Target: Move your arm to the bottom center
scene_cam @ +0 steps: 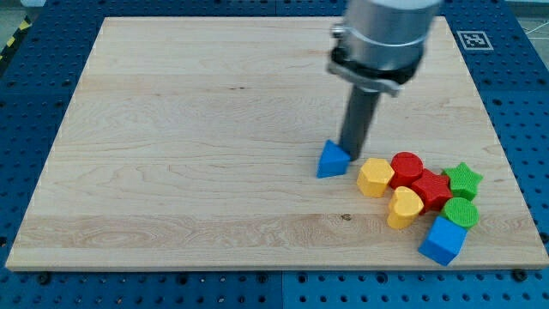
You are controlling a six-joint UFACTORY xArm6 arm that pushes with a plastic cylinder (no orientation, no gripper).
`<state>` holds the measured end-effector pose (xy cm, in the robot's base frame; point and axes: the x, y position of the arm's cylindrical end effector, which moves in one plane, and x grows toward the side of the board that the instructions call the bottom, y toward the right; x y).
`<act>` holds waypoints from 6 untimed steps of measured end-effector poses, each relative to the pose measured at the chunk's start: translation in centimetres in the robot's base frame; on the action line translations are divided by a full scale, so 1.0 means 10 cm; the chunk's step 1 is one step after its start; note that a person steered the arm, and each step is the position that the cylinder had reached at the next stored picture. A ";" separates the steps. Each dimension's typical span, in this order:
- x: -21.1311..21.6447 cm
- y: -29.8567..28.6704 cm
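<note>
Camera view: you see my tip (352,151) touching the blue triangular block (332,160) at its 1 o'clock edge, right of the bench (171,129) centre. The end effector is a bare rod; it holds nothing. Target zone lies at 6 o'clock, unreached. Most travel remains, in my judgement.
</note>
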<state>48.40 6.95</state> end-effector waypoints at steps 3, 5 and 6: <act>0.02 -1.17; 0.65 -1.63; 0.95 -1.76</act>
